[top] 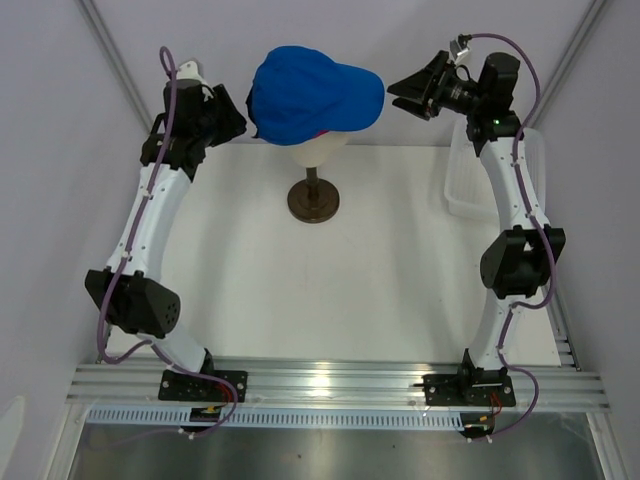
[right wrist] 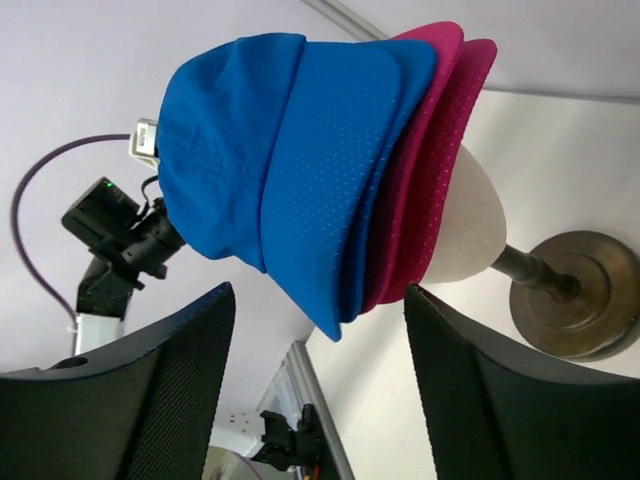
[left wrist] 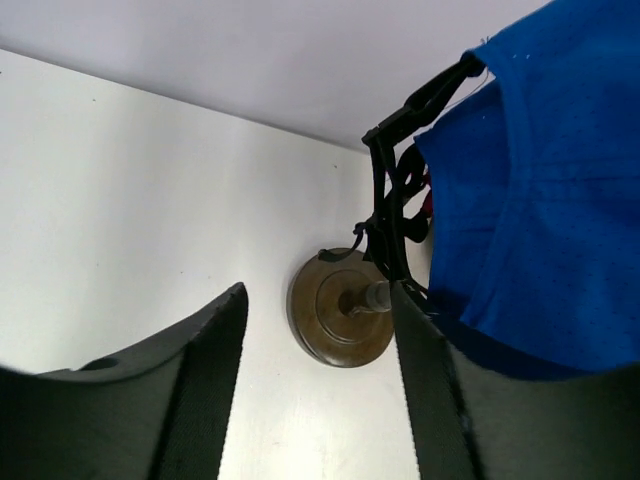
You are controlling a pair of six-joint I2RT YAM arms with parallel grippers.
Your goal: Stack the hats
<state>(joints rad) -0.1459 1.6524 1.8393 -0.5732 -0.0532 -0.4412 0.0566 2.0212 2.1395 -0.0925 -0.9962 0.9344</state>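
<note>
Standing with jaws apart and empty, the left gripper [left wrist: 318, 330] sits just beside the black rear strap [left wrist: 385, 200] of a royal blue fabric cap [top: 310, 95]; contact cannot be ruled out from this angle. The right gripper [right wrist: 318, 330], likewise parted and empty, faces the brims. The blue caps lie over the magenta-pink fabric caps [right wrist: 430, 150] on the cream mannequin head [right wrist: 470, 225]. Risk: a strap snagged on withdrawal would drag the stack askew. Count: four caps, one head, two grippers.

**Blue caps on magenta caps, all on the mannequin head**

The royal blue caps cover the magenta caps [right wrist: 432, 140], which sit on the cream mannequin head [right wrist: 472, 225]. All brims point the same way. A rod runs from the head to a round brown base [right wrist: 572, 300]. The right gripper [right wrist: 318, 292] faces the head with its fingers spread apart.
</note>
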